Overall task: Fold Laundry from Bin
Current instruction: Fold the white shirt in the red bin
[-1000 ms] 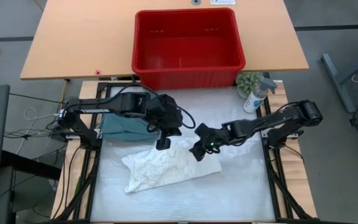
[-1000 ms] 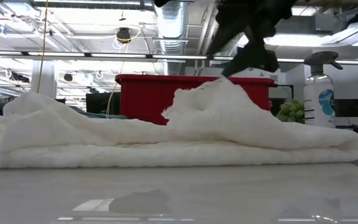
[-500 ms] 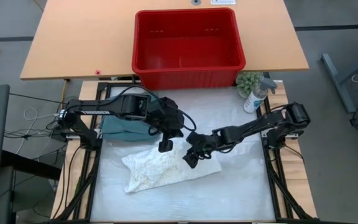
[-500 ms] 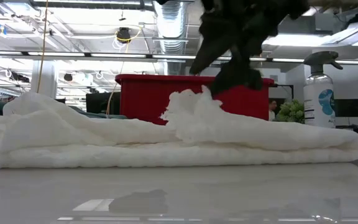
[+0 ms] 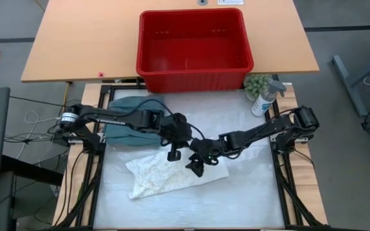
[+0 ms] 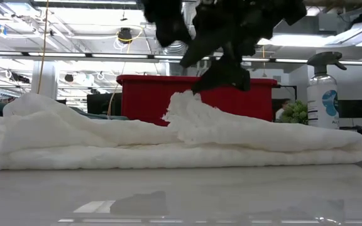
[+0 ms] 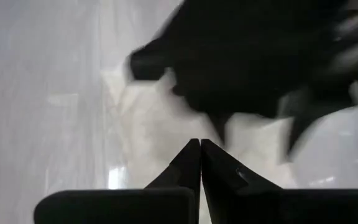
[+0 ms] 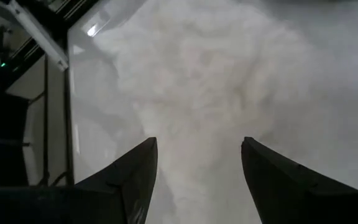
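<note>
The white garment (image 5: pixel 172 174) lies in front of the red bin (image 5: pixel 194 45), and the step in hand looks like fixing a grip for a fold: the right gripper (image 5: pixel 194 167), fingers spread, hovers over its raised fold, while the left gripper (image 5: pixel 171 154), fingers pressed together and holding nothing, hangs just beside it. Next, the right fingers likely need to sink and pinch that fold. Open table lies beyond the garment on the side away from the bin, the teal garment (image 5: pixel 128 122) bounds the bin side, and the two grippers crowd each other.

Bright, even overhead lighting; ceiling lamps (image 6: pixel 332 39) glare on the glossy counter (image 6: pixel 181 194). Left wrist view is motion-blurred.
</note>
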